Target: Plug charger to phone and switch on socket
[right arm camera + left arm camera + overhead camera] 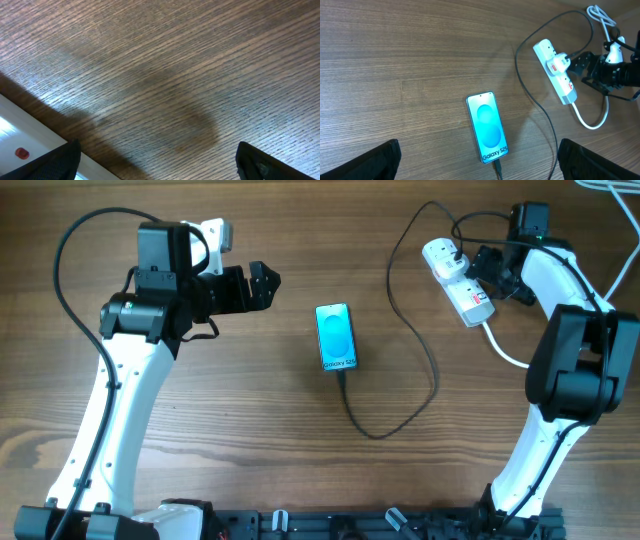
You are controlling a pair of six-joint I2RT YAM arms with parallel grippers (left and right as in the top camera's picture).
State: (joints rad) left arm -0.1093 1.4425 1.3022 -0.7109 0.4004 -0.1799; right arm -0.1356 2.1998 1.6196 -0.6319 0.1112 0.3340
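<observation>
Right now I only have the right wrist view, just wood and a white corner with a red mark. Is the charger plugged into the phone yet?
Observer: It looks plugged. In the left wrist view the charger meets the bottom edge of the phone, and the screen is lit cyan.
Operator: And where is my gripper relative to the socket?
Observer: From overhead, the right gripper is at the middle of the socket, close beside a white plug seated in it. Its jaws are open and hold nothing.
</observation>
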